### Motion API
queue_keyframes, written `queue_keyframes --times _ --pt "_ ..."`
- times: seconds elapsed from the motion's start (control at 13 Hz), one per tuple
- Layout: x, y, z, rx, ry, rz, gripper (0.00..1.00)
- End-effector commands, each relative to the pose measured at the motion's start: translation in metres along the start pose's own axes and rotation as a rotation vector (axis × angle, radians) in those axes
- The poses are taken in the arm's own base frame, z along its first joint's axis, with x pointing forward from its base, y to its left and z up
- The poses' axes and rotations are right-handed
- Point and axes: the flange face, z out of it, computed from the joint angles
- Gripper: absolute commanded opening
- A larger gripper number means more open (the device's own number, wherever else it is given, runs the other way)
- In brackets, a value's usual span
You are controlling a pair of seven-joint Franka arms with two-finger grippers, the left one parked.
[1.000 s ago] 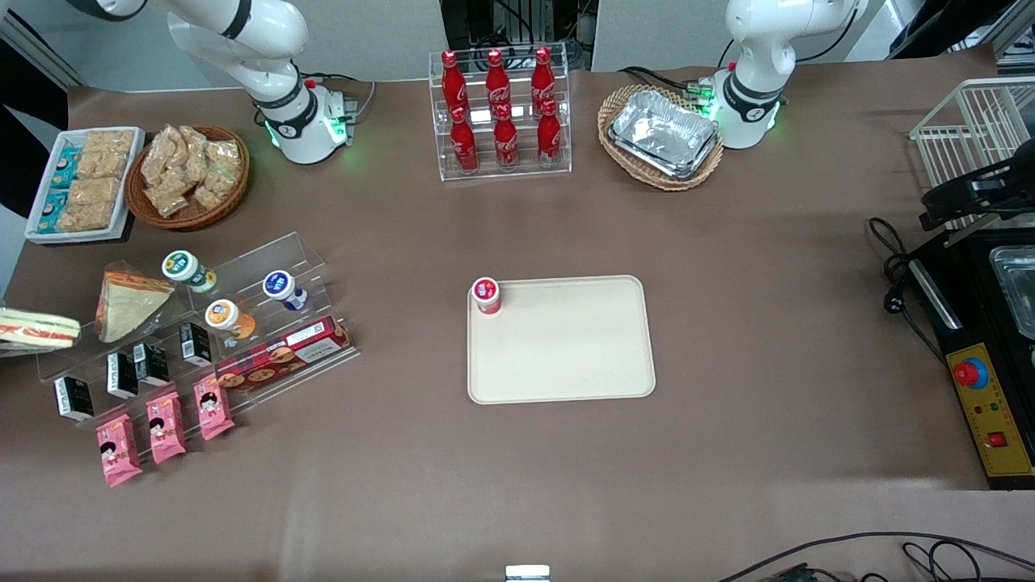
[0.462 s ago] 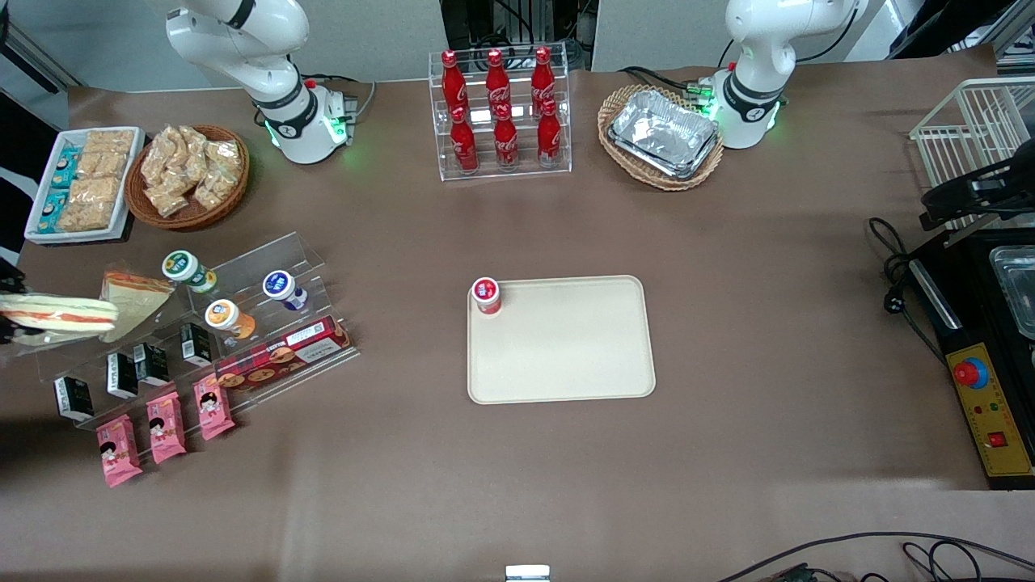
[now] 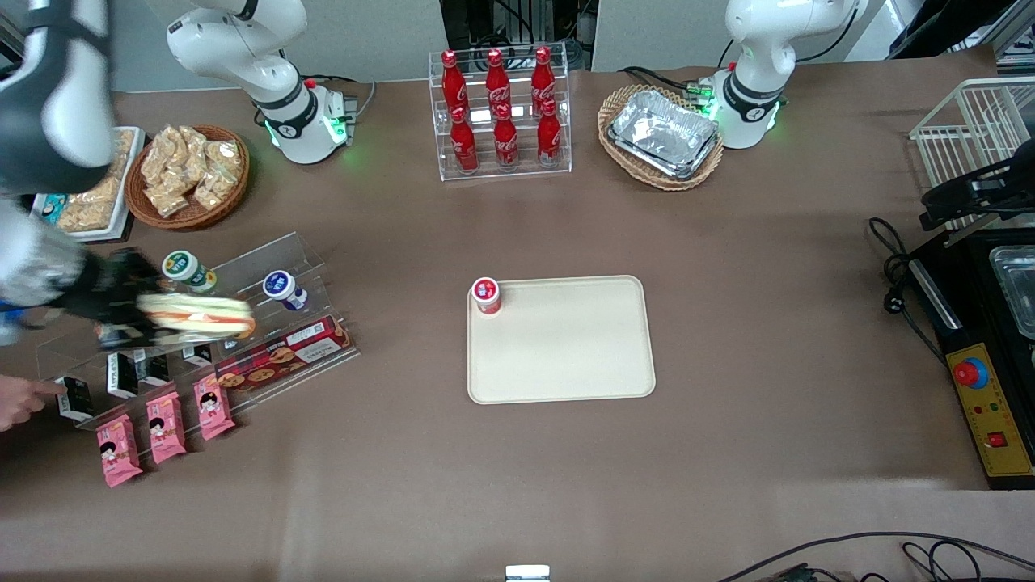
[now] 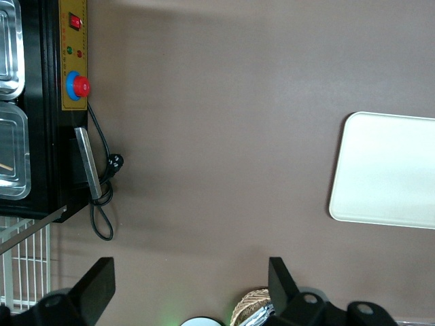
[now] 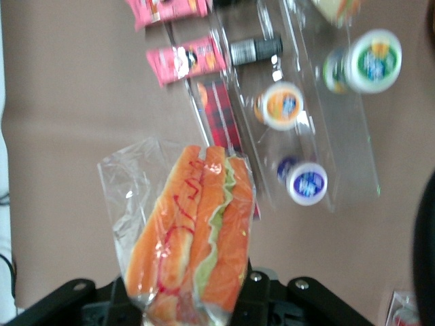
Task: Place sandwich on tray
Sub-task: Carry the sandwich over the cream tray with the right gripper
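Wrapped sandwich (image 3: pixel 196 317) clamped in right gripper (image 3: pixel 121 311) above acrylic snack rack (image 3: pixel 242 323), long axis pointing toward cream tray (image 3: pixel 566 356), well apart toward table centre.

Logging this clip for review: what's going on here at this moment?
The right arm's gripper is shut on the clear-wrapped long sandwich, carrying it in the air above the clear acrylic snack rack at the working arm's end of the table. The cream-beige rectangular plastic tray waits mid-table, holding only a red-capped small bottle at one corner.
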Motion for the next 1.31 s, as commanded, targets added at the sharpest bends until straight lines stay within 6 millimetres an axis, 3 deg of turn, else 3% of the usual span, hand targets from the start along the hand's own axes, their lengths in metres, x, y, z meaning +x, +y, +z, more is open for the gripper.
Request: queue_keyframes --times 0.0,0.15,0.46,0.77,1.0,1.23 --pt "-0.102 0.000 0.011 0.002 0.029 0.065 0.42" --pt "-0.171 -0.003 0.031 0.050 0.035 0.085 0.42" --pt "-0.257 -0.010 0.071 0.146 0.041 0.120 0.43" --pt "-0.339 -0.034 0.119 0.204 0.090 0.135 0.43" --pt "-0.383 -0.035 0.171 0.252 0.059 0.117 0.45" --pt "-0.407 -0.033 0.220 0.270 0.045 0.113 0.45"
